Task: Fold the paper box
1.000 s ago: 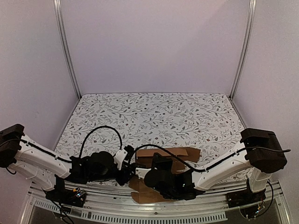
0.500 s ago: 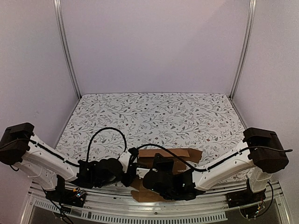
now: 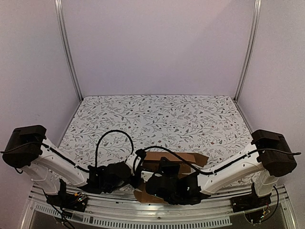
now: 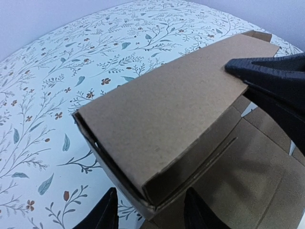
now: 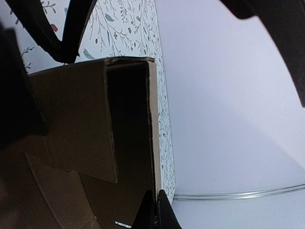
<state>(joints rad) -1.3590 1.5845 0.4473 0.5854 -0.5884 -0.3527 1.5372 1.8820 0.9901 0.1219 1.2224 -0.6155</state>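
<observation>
Top view: the paper box (image 3: 177,158) sits at the near edge of the floral worktop (image 3: 157,119), between the two wrists, partly formed, with flat flaps spread beneath it. Left wrist view: the left fingers (image 4: 106,212) are parted, with the box's near corner between them — contact unclear. One of the right fingers (image 4: 271,71) lies on the box's top panel. Right wrist view — the right fingers are closed tight, pinching the edge of the box's thin side wall, with the dark hollow just beside it.
</observation>
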